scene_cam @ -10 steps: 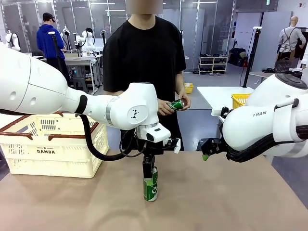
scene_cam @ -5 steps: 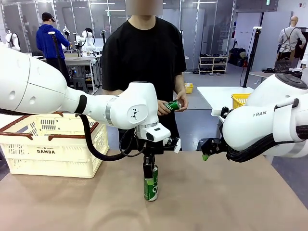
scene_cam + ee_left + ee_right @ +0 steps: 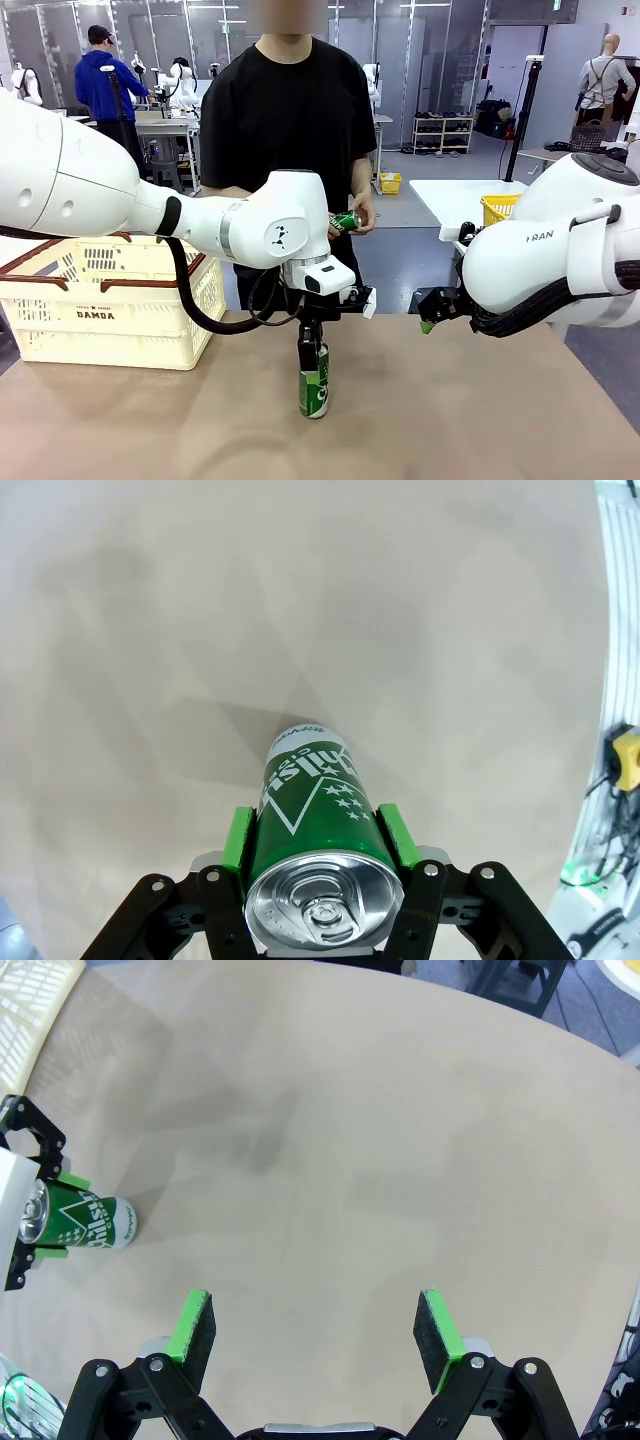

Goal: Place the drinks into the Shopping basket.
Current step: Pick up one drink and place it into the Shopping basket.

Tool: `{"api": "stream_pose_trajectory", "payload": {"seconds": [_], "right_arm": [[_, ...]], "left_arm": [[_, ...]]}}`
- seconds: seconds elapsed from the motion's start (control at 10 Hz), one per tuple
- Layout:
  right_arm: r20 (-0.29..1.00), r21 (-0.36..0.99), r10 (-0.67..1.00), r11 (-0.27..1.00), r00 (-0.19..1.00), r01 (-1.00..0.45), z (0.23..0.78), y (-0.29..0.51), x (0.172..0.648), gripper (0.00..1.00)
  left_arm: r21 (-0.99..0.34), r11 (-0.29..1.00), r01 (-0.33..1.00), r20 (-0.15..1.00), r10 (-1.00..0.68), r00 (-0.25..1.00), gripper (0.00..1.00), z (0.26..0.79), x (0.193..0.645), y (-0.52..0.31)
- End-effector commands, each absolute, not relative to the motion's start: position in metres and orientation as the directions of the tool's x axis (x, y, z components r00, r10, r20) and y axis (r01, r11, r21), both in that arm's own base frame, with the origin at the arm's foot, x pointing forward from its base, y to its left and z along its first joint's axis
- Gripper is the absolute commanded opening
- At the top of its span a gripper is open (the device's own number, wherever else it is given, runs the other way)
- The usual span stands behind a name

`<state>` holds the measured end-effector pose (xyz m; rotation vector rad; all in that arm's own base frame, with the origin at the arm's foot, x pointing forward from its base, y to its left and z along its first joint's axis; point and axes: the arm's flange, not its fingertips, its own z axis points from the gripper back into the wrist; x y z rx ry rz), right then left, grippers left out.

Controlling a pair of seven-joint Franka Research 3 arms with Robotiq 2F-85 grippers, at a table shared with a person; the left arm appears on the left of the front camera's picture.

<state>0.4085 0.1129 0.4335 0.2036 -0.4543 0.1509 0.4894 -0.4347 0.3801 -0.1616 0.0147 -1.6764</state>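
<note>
Left gripper (image 3: 312, 350) pointed straight down at table (image 3: 480, 420) centre, green pads pinching the green can (image 3: 314, 388) near its top. The can stood upright, base on the table. Wrist cam: a pad touched each side of the can (image 3: 305, 780). Right gripper (image 3: 315, 1335) was spread wide with nothing between the pads, hovering at 3 o'clock of the can, well apart. Shopping basket (image 3: 110, 310) sat at 9 o'clock of the can. Person's hand (image 3: 358, 215) at 12 o'clock held a second green can (image 3: 345, 221).
</note>
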Motion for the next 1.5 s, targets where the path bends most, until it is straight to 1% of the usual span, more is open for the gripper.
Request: {"api": "stream_pose_trajectory", "payload": {"seconds": [0.0, 0.1, 0.2, 0.3, 0.4, 0.5, 0.6, 0.8, 0.9, 1.1, 1.2, 1.4], "right_arm": [[0.449, 0.163, 0.099, 0.968, 0.888, -0.190, 0.433, 0.112, 0.409, 1.00], [0.449, 0.163, 0.099, 0.968, 0.888, -0.190, 0.433, 0.112, 0.409, 1.00], [0.449, 0.163, 0.099, 0.968, 0.888, -0.190, 0.433, 0.112, 0.409, 1.00], [0.449, 0.163, 0.099, 0.968, 0.888, -0.190, 0.433, 0.112, 0.409, 1.00], [0.449, 0.163, 0.099, 0.968, 0.888, -0.190, 0.433, 0.112, 0.409, 1.00], [0.449, 0.163, 0.099, 0.968, 0.888, -0.190, 0.433, 0.112, 0.409, 1.00], [0.449, 0.163, 0.099, 0.968, 0.888, -0.190, 0.433, 0.112, 0.409, 1.00], [0.449, 0.163, 0.099, 0.968, 0.888, -0.190, 0.433, 0.112, 0.409, 1.00], [0.449, 0.163, 0.099, 0.968, 0.888, -0.190, 0.433, 0.112, 0.409, 1.00], [0.449, 0.163, 0.099, 0.968, 0.888, -0.190, 0.433, 0.112, 0.409, 1.00], [0.449, 0.163, 0.099, 0.968, 0.888, -0.190, 0.433, 0.112, 0.409, 1.00], [0.449, 0.163, 0.099, 0.968, 0.888, -0.190, 0.433, 0.112, 0.409, 1.00]], "left_arm": [[-0.072, -0.104, 0.992, 0.085, -0.992, -0.098, 0.00, 0.421, 0.469, -0.432], [-0.046, -0.115, 0.992, 0.057, -0.992, -0.112, 0.00, 0.447, 0.464, -0.430], [-0.026, -0.105, 0.994, 0.057, -0.993, -0.103, 0.00, 0.473, 0.462, -0.429], [-0.001, -0.083, 0.997, 0.035, -0.996, -0.083, 0.00, 0.497, 0.462, -0.426], [0.001, -0.090, 0.996, 0.016, -0.996, -0.090, 0.00, 0.521, 0.459, -0.423], [0.019, -0.100, 0.995, 0.035, -0.994, -0.101, 0.00, 0.542, 0.457, -0.421], [0.055, -0.077, 0.996, 0.036, -0.996, -0.079, 0.00, 0.559, 0.457, -0.418], [0.097, -0.070, 0.993, 0.050, -0.996, -0.075, 0.00, 0.588, 0.455, -0.411], [0.115, -0.069, 0.991, 0.071, -0.994, -0.077, 0.00, 0.597, 0.455, -0.408], [0.132, -0.044, 0.990, 0.027, -0.999, -0.048, 0.00, 0.606, 0.454, -0.403], [0.104, -0.081, 0.991, 0.086, -0.992, -0.090, 0.00, 0.597, 0.459, -0.409], [0.104, -0.081, 0.991, 0.086, -0.992, -0.090, 0.00, 0.597, 0.459, -0.409]]}}
